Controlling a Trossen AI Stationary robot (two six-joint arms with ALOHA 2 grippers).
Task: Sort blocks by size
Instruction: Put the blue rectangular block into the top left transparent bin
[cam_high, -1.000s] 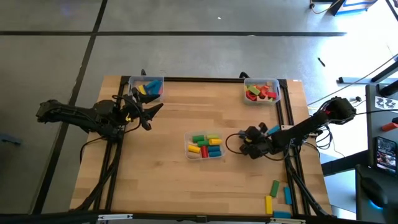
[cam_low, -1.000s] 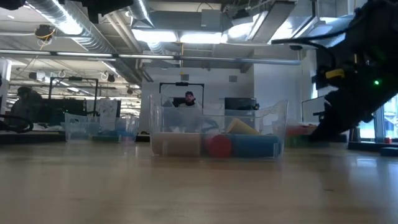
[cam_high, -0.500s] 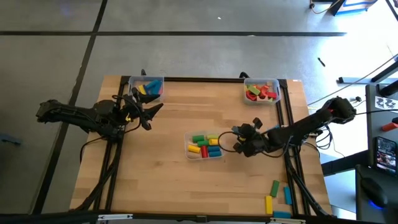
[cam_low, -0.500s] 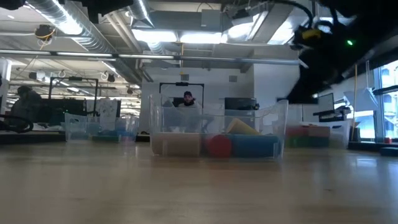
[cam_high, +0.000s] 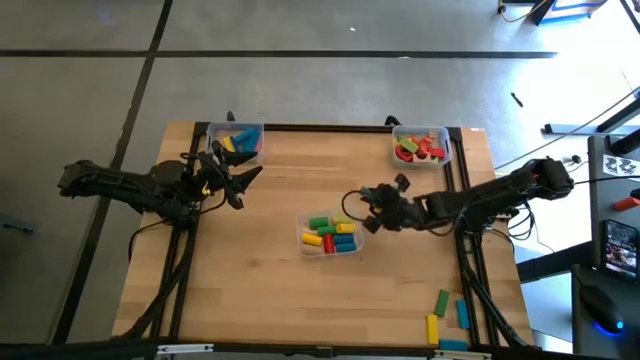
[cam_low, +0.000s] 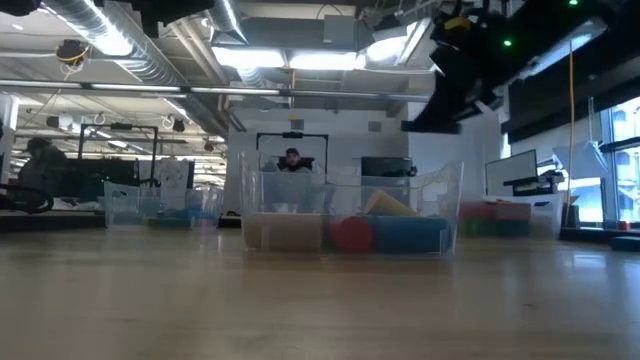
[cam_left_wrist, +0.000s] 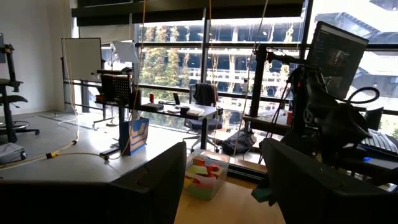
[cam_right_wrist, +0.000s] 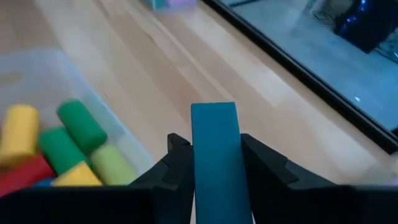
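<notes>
My right gripper (cam_high: 363, 212) hangs above the table just right of the middle clear bin (cam_high: 303, 238) and is shut on a long teal block (cam_right_wrist: 214, 149). The bin holds short green, yellow, red and blue blocks (cam_right_wrist: 68, 134); it also shows in the low view (cam_low: 350, 222). My left gripper (cam_high: 245, 180) waits open and empty at the table's left, near the far-left bin (cam_high: 238, 141). Four loose blocks (cam_high: 441, 300) lie on the table at the near right. My right gripper pinches the teal block by its two long sides (cam_right_wrist: 198, 163) between its two fingers. The block lies along the fingers, and its end (cam_right_wrist: 214, 111) sticks out past the fingertips. It is lifted clear of the table, beside the middle bin's right edge.
A far-right bin (cam_high: 421, 146) holds red, green and pink pieces. The far-left bin holds yellow, blue and pink pieces. Dark rails (cam_high: 462, 190) run along the table's left and right sides. Bare wood lies between the bins.
My right gripper has risen and gone toward the table's left, beside the middle bin, still shut on the teal block, which is carried clear of the table.
</notes>
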